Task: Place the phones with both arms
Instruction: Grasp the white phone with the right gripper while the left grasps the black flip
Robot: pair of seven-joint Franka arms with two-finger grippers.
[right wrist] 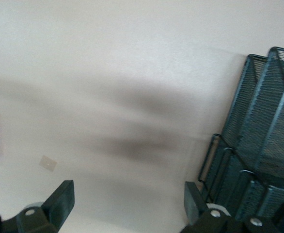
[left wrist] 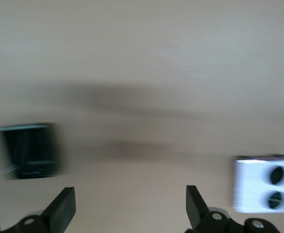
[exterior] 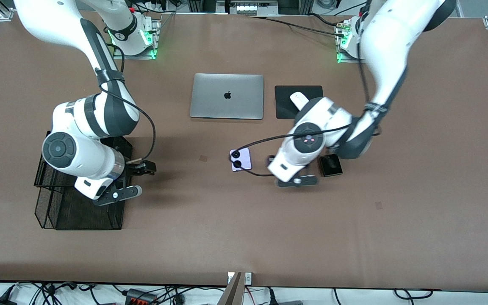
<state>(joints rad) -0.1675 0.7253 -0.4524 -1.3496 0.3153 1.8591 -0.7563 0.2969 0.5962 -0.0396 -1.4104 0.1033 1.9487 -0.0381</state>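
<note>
Black mesh rack (exterior: pixel 57 212) under open, empty right tool (exterior: pixel 136 180); left tool (left wrist: pixel 127 208) open, empty betw. phones.

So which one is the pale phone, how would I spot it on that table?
Start at the silver laptop in the middle of the brown table. Come nearer to the front camera and you reach a small squarish lilac-white phone, lying flat beside the left gripper. Unlike the small black phone nearby, it is pale and has two black circles.
</note>
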